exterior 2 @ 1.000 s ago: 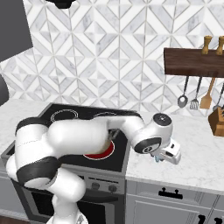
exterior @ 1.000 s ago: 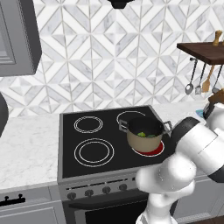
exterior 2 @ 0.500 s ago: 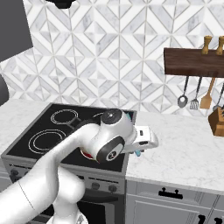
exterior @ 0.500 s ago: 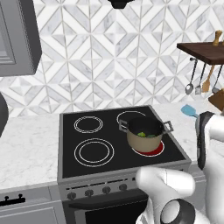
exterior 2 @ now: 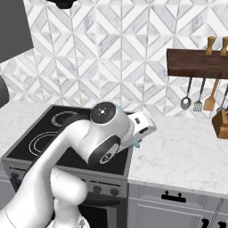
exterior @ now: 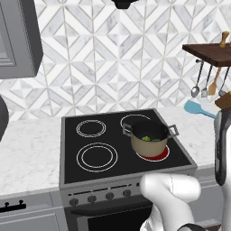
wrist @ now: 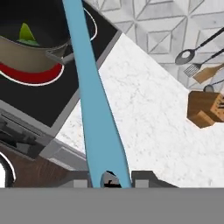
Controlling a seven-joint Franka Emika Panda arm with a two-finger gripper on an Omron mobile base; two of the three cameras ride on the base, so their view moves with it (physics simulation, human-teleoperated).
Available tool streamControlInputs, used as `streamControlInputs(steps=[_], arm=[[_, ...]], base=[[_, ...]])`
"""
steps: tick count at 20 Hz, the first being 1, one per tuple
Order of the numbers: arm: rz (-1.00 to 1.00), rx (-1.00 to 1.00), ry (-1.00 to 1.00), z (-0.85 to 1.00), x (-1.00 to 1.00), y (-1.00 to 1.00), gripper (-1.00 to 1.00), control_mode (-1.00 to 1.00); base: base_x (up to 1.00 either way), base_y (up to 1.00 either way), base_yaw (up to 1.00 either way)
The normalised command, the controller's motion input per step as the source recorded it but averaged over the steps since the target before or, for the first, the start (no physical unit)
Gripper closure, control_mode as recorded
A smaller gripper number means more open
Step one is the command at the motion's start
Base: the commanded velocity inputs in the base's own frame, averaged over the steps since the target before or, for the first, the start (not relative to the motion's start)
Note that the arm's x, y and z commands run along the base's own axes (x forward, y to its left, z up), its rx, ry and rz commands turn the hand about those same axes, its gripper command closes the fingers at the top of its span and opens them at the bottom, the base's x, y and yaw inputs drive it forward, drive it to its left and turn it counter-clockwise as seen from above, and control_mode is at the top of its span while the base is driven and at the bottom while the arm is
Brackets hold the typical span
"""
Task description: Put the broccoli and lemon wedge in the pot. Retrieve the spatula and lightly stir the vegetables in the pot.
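The tan pot (exterior: 149, 136) stands on the stove's front right burner, which glows red. Inside it lie the dark green broccoli (exterior: 156, 140) and the pale lemon wedge (exterior: 145, 138). In the hand view the pot (wrist: 33, 54) is at the upper left, with the lemon wedge (wrist: 25, 31) above the broccoli (wrist: 31, 42). My gripper (wrist: 111, 180) is shut on the teal spatula (wrist: 94, 109), which runs from the fingertips up past the pot's right handle. The spatula's blade (exterior: 194, 108) hangs in the air right of the stove. My hand (exterior 2: 143, 126) is over the stove's right edge.
The black stove (exterior: 90, 173) has a marble counter (exterior 2: 178, 151) on its right. On the back wall a wooden rack holds silver ladles and wooden utensils (exterior 2: 200, 95). A knife block (wrist: 204, 108) stands on the counter near the rack.
My hand has risen and swung left from the counter toward the stove's right edge, carrying the spatula. The arm has moved toward the right edge of the left base view, and in the right base view it now rises from the lower left. The pot has not moved.
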Motion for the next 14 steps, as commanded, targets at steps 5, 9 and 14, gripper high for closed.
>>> streamControlInputs(steps=[5,9,14], arm=[[0.28,-0.41,0.46,0.95,0.00,0.63,1.00,-1.00],[0.29,-0.52,0.53,0.45,0.01,0.64,1.00,-1.00],[0.18,-0.35,0.52,-0.06,0.24,0.18,1.00,-1.00]], base=[[0.00,0.00,0.00],[0.00,0.00,0.00],[0.00,0.00,0.00]])
